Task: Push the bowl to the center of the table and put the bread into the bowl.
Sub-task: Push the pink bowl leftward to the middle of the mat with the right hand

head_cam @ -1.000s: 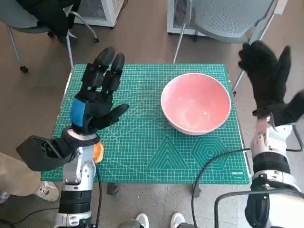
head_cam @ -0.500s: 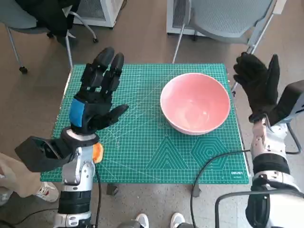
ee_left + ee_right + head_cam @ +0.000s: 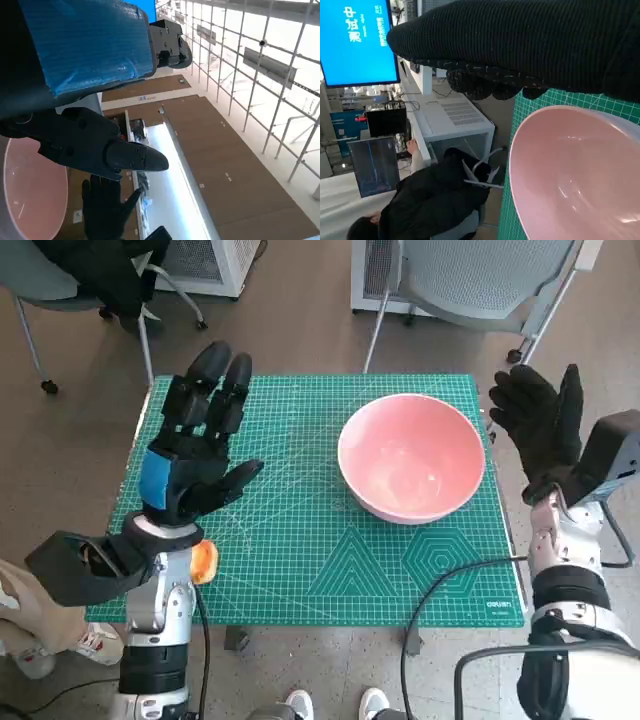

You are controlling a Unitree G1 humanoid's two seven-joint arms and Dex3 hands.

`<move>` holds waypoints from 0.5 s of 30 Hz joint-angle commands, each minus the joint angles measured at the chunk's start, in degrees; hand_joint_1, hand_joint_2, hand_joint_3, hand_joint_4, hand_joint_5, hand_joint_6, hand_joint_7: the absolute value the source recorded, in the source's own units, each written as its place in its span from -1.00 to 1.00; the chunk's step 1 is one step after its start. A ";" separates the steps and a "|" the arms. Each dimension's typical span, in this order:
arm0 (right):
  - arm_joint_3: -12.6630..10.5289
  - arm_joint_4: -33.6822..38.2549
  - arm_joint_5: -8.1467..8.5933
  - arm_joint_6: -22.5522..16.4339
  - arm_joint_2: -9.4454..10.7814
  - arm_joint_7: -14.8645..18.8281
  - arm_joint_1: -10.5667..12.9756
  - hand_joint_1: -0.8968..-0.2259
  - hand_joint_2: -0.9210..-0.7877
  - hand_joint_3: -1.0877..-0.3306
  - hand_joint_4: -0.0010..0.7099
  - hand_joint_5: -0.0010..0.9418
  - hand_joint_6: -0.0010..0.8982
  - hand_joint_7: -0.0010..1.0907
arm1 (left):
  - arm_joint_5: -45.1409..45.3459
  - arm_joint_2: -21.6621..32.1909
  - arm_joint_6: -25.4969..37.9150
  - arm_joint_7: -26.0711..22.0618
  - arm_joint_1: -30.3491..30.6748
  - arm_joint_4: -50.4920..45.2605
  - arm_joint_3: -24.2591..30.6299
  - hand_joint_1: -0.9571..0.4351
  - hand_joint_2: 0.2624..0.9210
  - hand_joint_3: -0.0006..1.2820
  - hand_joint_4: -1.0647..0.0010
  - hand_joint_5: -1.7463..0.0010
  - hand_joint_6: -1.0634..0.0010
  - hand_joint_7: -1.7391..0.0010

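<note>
A: Where does the pink bowl (image 3: 411, 457) lie against the hands?

B: On the green cutting mat (image 3: 300, 560), toward three o'clock of the mat's middle. The right hand (image 3: 540, 425) stands just beyond the bowl's rim at three o'clock, past the mat's edge, not touching it. The left hand (image 3: 195, 440) is well apart from the bowl, at nine o'clock, raised over the mat's left part.

A: And the fingers?

B: Both hands are spread wide with nothing in them. The gloved fingers (image 3: 525, 400) of the right hand point toward twelve o'clock, palm turned to the bowl. The left hand's black fingers (image 3: 215, 380) also reach toward twelve o'clock, its thumb sticking out toward three; the blue tape (image 3: 157, 476) shows on its back.

A: The bread?

B: An orange-brown piece (image 3: 204, 560) peeks out beside the left wrist, near the mat's seven o'clock corner. Most of it is hidden by the arm.

A: How does the bowl look?

B: Round, deep, glossy pale pink, upright and holding nothing. The right wrist view shows its smooth inside (image 3: 580, 175) just under the glove, with a person in dark clothing (image 3: 430, 200) seated beyond the table.
</note>
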 commanded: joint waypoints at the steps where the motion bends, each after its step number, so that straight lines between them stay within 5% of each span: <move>1: -0.25 0.91 -0.60 0.84 -0.02 0.18 1.94 -0.26 -1.00 -0.49 -0.98 -0.99 -0.97 -0.73 | 0.25 0.19 0.20 0.32 0.89 -1.33 -0.15 -0.35 1.00 -0.70 0.87 1.00 1.00 0.48; 15: -0.65 1.60 -0.83 1.13 0.23 0.45 2.99 -0.28 -1.00 -0.46 -0.99 -1.00 -0.96 -0.75 | 0.22 0.79 1.22 0.72 1.63 -3.11 -0.07 -0.34 1.00 -0.70 0.87 1.00 1.00 0.48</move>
